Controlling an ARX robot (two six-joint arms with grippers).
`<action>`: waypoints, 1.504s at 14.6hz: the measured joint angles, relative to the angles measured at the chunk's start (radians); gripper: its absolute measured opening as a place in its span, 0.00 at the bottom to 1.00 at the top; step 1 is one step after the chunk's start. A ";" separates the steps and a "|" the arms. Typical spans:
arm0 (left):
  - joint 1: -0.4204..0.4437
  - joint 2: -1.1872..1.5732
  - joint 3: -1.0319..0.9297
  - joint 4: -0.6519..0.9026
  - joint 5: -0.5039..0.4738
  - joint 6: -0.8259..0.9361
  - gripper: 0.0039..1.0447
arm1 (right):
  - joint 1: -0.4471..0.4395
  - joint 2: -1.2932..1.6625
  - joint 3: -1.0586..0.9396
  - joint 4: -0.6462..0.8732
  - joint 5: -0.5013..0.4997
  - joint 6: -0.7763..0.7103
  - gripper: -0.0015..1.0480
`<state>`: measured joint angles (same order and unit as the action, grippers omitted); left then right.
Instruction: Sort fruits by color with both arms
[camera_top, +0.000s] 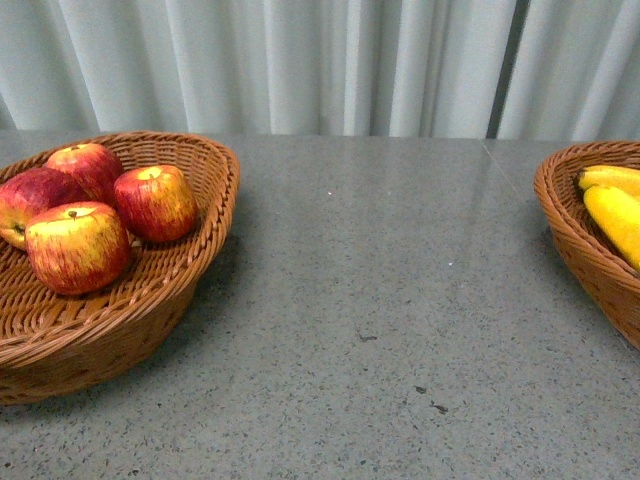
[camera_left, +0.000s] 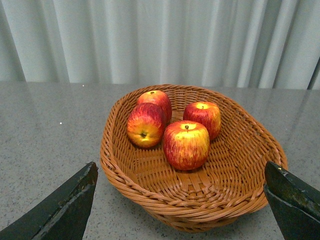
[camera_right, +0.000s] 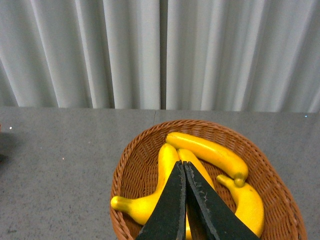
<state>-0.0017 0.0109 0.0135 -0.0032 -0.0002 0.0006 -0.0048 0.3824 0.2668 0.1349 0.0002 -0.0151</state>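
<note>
Right wrist view: bananas (camera_right: 205, 150) lie crosswise in basket (camera_right: 131, 170).

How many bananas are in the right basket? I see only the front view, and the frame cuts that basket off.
Observer: The right wrist view shows four bananas in the right basket.
Operator: Is the right gripper open?
Observer: No, the right gripper is shut, empty, above the bananas.
Operator: And the left gripper?
Observer: The left gripper is open and holds nothing, in front of the left basket with four apples.
</note>
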 joint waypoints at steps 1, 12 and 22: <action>0.000 0.000 0.000 0.000 0.000 0.000 0.94 | 0.000 -0.021 -0.040 0.005 0.000 0.002 0.02; 0.000 0.000 0.000 0.000 0.000 0.000 0.94 | 0.000 -0.341 -0.220 -0.134 -0.002 0.005 0.02; 0.000 0.000 0.000 0.000 0.000 0.000 0.94 | 0.000 -0.378 -0.255 -0.139 -0.001 0.007 0.44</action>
<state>-0.0017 0.0109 0.0135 -0.0032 -0.0002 0.0006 -0.0044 0.0044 0.0116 -0.0040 -0.0006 -0.0078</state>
